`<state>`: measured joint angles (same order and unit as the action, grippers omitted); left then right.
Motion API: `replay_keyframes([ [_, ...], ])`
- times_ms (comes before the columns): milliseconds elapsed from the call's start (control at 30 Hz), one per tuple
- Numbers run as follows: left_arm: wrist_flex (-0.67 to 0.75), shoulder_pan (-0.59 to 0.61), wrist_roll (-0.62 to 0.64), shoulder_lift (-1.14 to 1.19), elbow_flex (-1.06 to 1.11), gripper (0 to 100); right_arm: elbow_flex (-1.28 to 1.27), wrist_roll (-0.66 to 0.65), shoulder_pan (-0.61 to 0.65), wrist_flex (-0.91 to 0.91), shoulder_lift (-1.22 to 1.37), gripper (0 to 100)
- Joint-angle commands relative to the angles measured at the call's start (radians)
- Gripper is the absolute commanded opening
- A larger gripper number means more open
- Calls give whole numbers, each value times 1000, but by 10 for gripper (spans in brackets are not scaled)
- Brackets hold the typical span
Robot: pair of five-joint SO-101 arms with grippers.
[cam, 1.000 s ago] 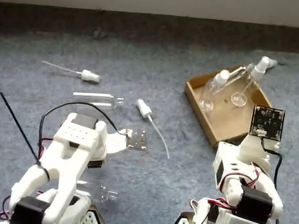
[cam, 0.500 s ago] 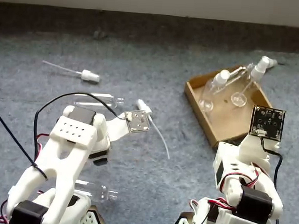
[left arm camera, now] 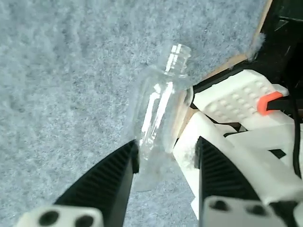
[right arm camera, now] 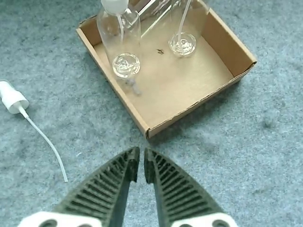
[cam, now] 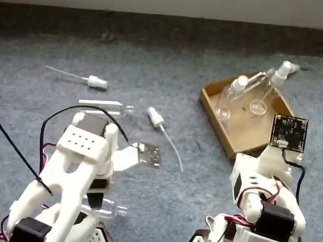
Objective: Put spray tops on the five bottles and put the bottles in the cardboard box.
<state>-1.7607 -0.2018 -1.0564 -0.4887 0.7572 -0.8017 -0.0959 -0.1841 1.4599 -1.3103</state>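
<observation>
An uncapped clear bottle (left arm camera: 161, 109) lies on the grey carpet between the tips of my open left gripper (left arm camera: 165, 151), one finger (left arm camera: 113, 179) on each side. From above, the same bottle (cam: 108, 207) pokes out from under the left arm (cam: 79, 165). A second uncapped bottle (cam: 106, 107) lies farther out. Two spray tops lie loose, one (cam: 97, 82) at the far left, the other (cam: 156, 118) mid-carpet. The cardboard box (cam: 241, 138) holds three capped bottles (cam: 232, 94) (cam: 270, 88). My right gripper (right arm camera: 140, 161) hangs shut just short of the box's near corner (right arm camera: 147, 132).
The right arm (cam: 265, 200) sits at the near right, in front of the box. A black cable (cam: 16, 136) runs along the left arm. The loose spray top's long tube (right arm camera: 45, 142) trails across the carpet left of the box.
The left arm swung out toward the far bottle, then drew back and rose over the near bottle. The right arm has kept still.
</observation>
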Motion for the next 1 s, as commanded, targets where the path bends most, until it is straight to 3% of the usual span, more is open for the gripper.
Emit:
replay_keyframes([
  [0, -18, -104, -12, -33, 30, 186, 2, -11, -10, -18, -5, 7],
  [333, 147, -170, -6, -35, 142, 186, 2, -11, -10, -18, -5, 7],
  [800, 532, -163, -6, -36, 355, 181, 2, -11, -10, -18, -5, 7],
  [967, 620, -163, -6, -39, 351, 72, 2, -11, -10, -18, -5, 7],
])
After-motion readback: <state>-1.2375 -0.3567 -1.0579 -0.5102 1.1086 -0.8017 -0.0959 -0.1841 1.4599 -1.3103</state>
